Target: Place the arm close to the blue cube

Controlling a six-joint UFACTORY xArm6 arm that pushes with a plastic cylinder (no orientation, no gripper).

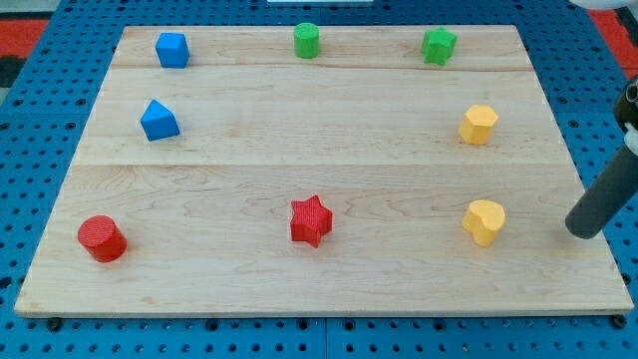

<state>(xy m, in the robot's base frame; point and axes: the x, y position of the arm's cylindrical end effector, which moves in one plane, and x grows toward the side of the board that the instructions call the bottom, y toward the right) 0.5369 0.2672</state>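
Wooden worktop (329,130) is shown resting on a blue pegboard (40,110). The blue cube (172,49) is seen at the far left corner, with a blue wedge-shaped block (159,120) just nearer. A green cylinder (306,41) and a green star (438,46) are placed along the far edge. Two yellow blocks (478,124) (483,220) are set at the right, a red star (310,219) near centre, and a red cylinder (102,238) at the near left. The rod's tip (583,230) is located at the right edge, right of the nearer yellow block, well apart from the blue cube. No fingers are fitted, so no state can be told.
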